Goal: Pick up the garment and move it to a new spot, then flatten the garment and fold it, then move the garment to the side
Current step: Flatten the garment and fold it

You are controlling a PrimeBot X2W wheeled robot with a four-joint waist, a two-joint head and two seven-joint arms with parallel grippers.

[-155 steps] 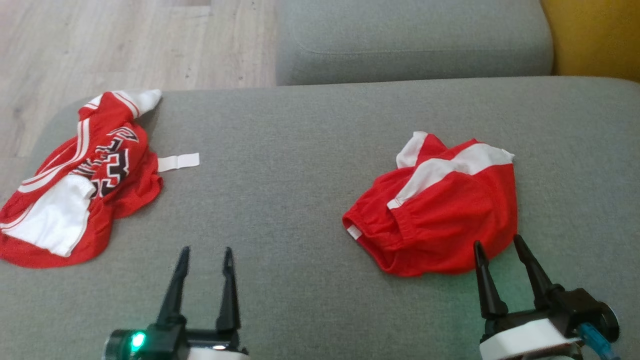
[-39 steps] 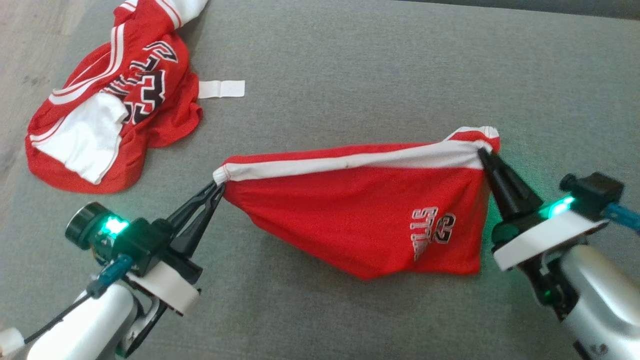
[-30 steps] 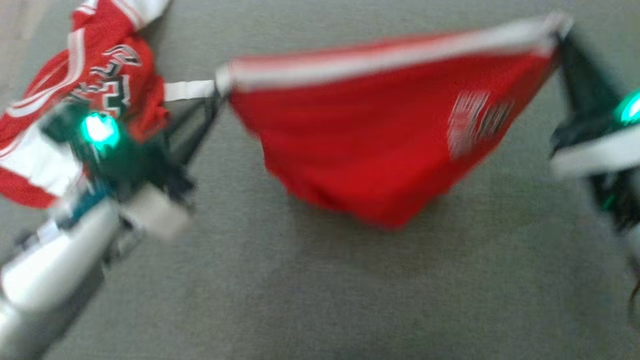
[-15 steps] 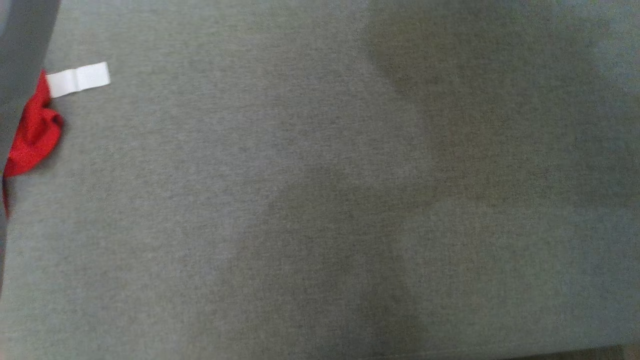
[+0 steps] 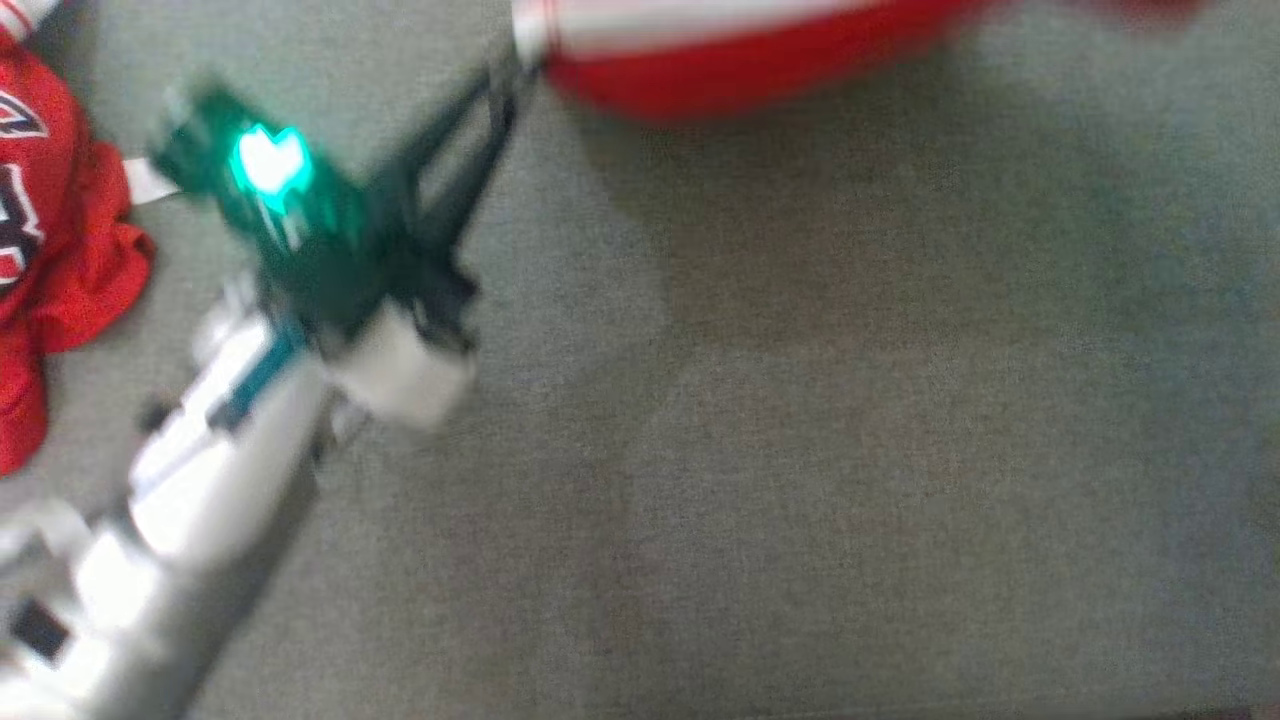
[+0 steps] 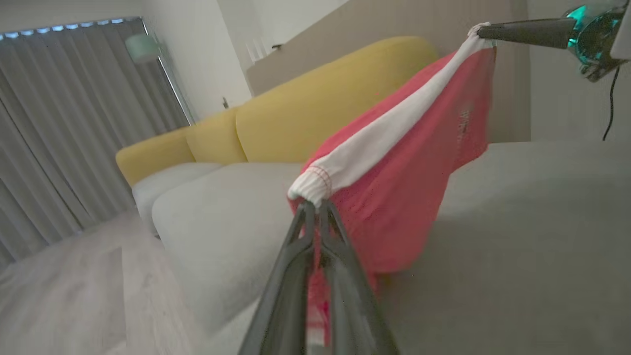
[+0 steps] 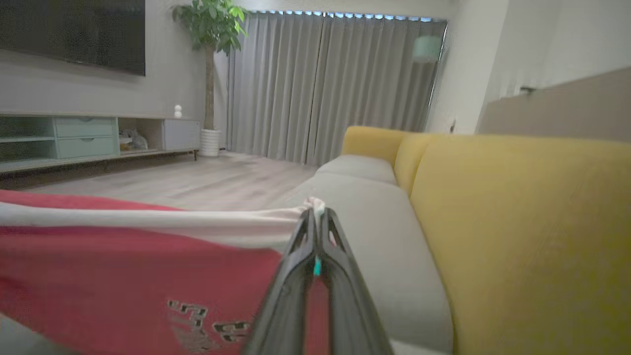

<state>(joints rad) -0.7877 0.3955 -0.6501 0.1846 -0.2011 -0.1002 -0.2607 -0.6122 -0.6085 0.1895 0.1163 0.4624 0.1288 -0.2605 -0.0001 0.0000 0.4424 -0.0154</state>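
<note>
Red garment (image 6: 394, 197) hangs stretched in the air above the grey sofa seat (image 5: 850, 450), left gripper (image 6: 314, 209) clamped shut on one end of its white side stripe, right gripper (image 7: 315, 217) clamped on the opposite end.

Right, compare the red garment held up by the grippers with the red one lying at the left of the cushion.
The held garment hangs by its white band, pinched by the left gripper and right gripper; the lying garment rests on the cushion, untouched. The held garment is stretched taut along its top edge; the lying garment is bunched in folds. Both are red with dark lettering.
</note>
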